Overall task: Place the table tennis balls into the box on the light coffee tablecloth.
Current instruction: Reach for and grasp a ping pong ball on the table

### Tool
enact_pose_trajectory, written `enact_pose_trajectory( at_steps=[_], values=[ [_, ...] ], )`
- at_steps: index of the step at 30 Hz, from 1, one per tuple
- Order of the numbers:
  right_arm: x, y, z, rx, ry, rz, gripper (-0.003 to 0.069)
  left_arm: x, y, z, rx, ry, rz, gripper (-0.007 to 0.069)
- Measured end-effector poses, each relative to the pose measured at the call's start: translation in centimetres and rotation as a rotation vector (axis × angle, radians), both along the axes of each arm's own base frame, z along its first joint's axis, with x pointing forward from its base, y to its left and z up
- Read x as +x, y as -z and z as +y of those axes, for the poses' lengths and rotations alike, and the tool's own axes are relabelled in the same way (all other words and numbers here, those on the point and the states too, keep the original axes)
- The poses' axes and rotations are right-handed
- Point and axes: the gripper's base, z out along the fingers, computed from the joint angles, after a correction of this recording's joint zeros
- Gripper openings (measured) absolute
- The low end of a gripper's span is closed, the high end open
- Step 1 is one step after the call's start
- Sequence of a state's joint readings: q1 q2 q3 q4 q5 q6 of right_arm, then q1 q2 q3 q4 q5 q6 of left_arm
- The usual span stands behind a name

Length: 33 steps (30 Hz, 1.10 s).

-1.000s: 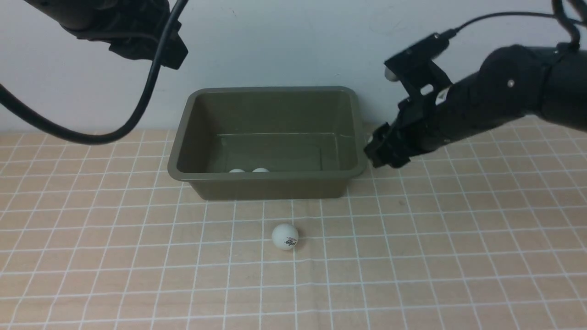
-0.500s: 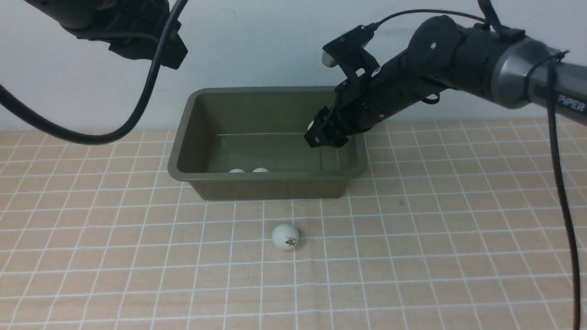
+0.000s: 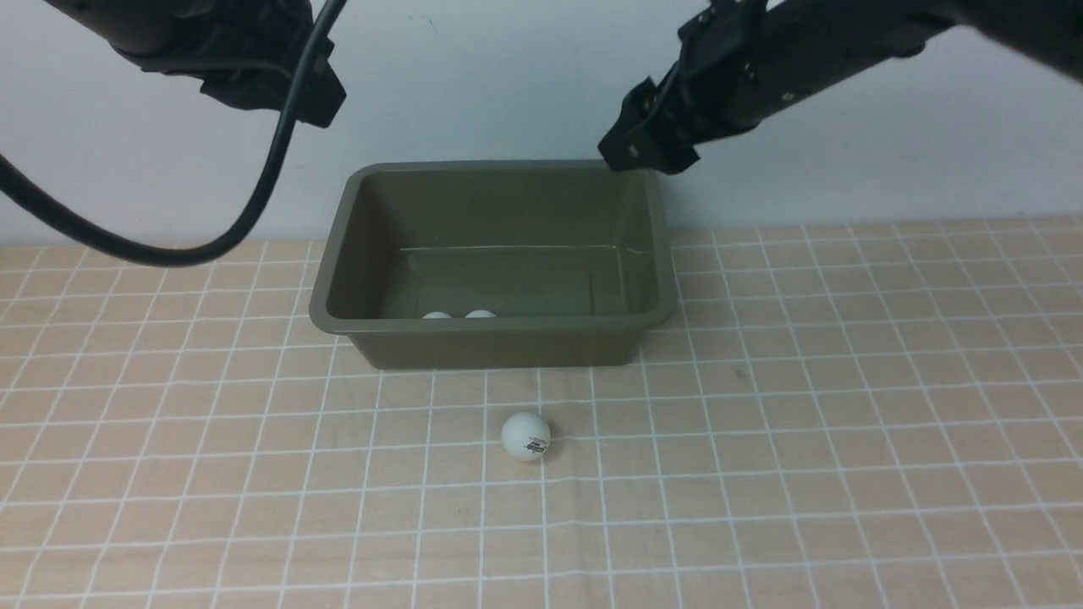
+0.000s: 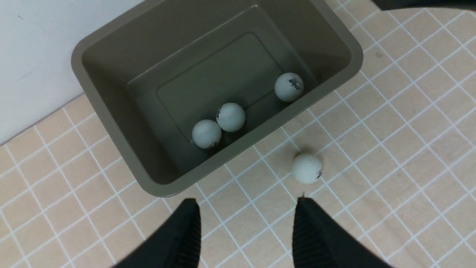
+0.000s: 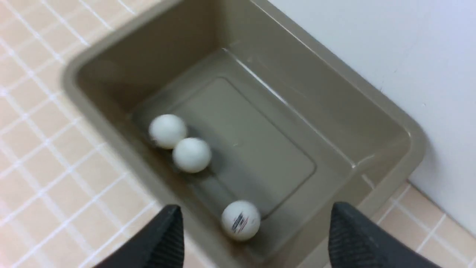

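Table tennis balls (image 4: 230,117), matte white

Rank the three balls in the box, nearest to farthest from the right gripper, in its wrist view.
1. Logo ball, near the box's right end.
2. Middle ball, left of it.
3. Last ball, beside the middle one, farthest left.

Colour and pattern reference
Box (image 3: 495,348): plain olive-green. Balls (image 3: 525,436): matte white, small dark printed logo. Cloth (image 3: 846,406): light tan-peach, thin white lines in a square grid. Wall (image 3: 508,85): pale grey-white. Arms (image 3: 804,46): black.
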<state>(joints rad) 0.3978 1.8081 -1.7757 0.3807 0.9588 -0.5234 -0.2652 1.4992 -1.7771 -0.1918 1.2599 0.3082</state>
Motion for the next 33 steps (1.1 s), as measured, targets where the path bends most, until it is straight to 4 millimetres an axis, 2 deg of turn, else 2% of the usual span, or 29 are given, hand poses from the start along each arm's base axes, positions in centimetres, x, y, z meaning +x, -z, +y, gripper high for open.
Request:
enact_pose_trajectory(
  at_steps=[2, 7, 12, 13, 17, 20, 29, 33],
  values=[
    [-1.2, -1.0, -0.3, 0.011, 0.007, 0.044, 0.0472, -0.2, -0.2, 0.2, 0.011, -0.005, -0.01, 0.0277],
    [-2.7, -1.2, 0.0, 0.04, 0.04, 0.132, 0.0471, -1.5, -1.4, 1.0, 0.046, -0.034, -0.065, 0.0277],
    [-4.8, 1.8, 2.4, 0.036, 0.03, 0.229, 0.0471, -4.1, -3.6, 3.0, 0.115, -0.129, -0.158, 0.0277],
    [-4.9, 2.1, 2.6, 0.033, 0.03, 0.237, 0.0471, -4.1, -3.6, 3.0, 0.115, -0.129, -0.157, 0.0277],
    [-6.9, 4.9, 5.5, 0.049, 0.028, 0.264, 0.0471, -4.4, -4.2, 4.6, 0.222, -0.235, -0.205, 0.0277],
    [-7.7, 6.2, 6.6, 0.037, 0.057, 0.248, 0.0471, -4.3, -4.2, 4.9, 0.243, -0.268, -0.21, 0.0277],
    [-9.1, 9.5, 7.4, -0.026, 0.124, 0.203, 0.0471, -4.4, -4.0, 4.1, 0.193, -0.204, -0.192, 0.0277],
    [-8.8, 11.0, 7.9, -0.033, 0.126, 0.22, 0.0471, -4.5, -4.0, 3.7, 0.154, -0.174, -0.18, 0.0277]
  ],
)
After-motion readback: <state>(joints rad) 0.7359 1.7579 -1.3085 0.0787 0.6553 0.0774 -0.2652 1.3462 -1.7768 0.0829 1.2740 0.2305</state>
